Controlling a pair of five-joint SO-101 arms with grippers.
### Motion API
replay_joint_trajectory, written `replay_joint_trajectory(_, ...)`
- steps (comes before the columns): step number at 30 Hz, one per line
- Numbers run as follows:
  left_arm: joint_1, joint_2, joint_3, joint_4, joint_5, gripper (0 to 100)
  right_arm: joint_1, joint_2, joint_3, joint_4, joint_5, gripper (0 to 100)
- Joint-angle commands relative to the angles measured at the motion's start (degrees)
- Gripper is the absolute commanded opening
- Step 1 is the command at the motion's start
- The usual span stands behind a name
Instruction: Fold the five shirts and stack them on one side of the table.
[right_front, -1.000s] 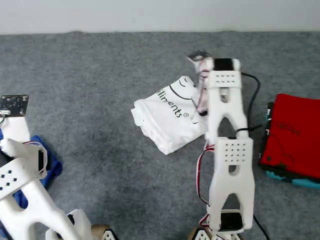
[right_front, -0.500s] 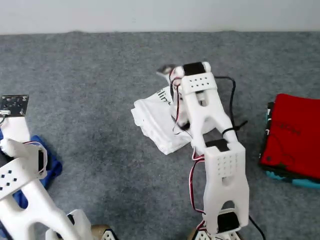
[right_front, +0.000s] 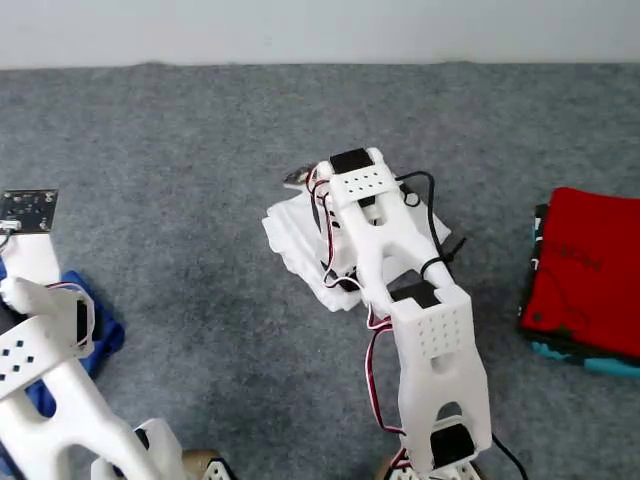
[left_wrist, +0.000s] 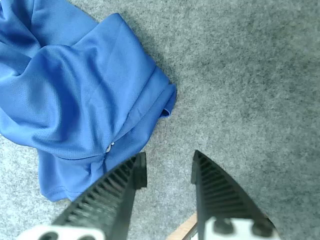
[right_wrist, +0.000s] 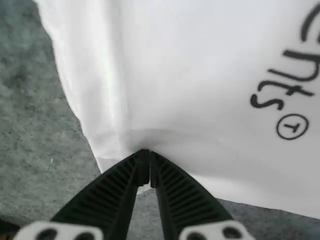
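**Right hand (right_wrist: 145, 152) closed, tips down on the folded white printed shirt (right_wrist: 200, 75)**

Its fingers meet with no cloth showing between them, so we judge this to be pressing the fold flat rather than gripping. The tips sit close to a layered edge of the shirt. We would keep the pressure light and stroke outward along the fold so the layers do not bunch or slide. Well apart from this hand, a folded red shirt (right_front: 585, 265) lies on a teal one (right_front: 590, 362), and grey felt-like table (right_front: 200, 130) lies between. The left hand (left_wrist: 167, 162) hangs open and empty, with a crumpled blue mesh shirt (left_wrist: 75, 95) just beside it, not yet folded.
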Motion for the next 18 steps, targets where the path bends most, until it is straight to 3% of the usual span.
replay_joint_trajectory(1,0.09,-0.97,0.04,0.0,-0.44,16,-1.98,-2.07,-0.09,2.51,-0.18,0.9)
replay_joint_trajectory(6,0.09,-0.97,0.04,-0.09,-0.44,16,-5.23,-2.86,-0.09,2.07,-0.18,0.9)
replay_joint_trajectory(18,0.09,-1.32,0.04,0.26,-0.44,16,-2.59,-10.33,-8.0,2.77,-0.53,0.9)
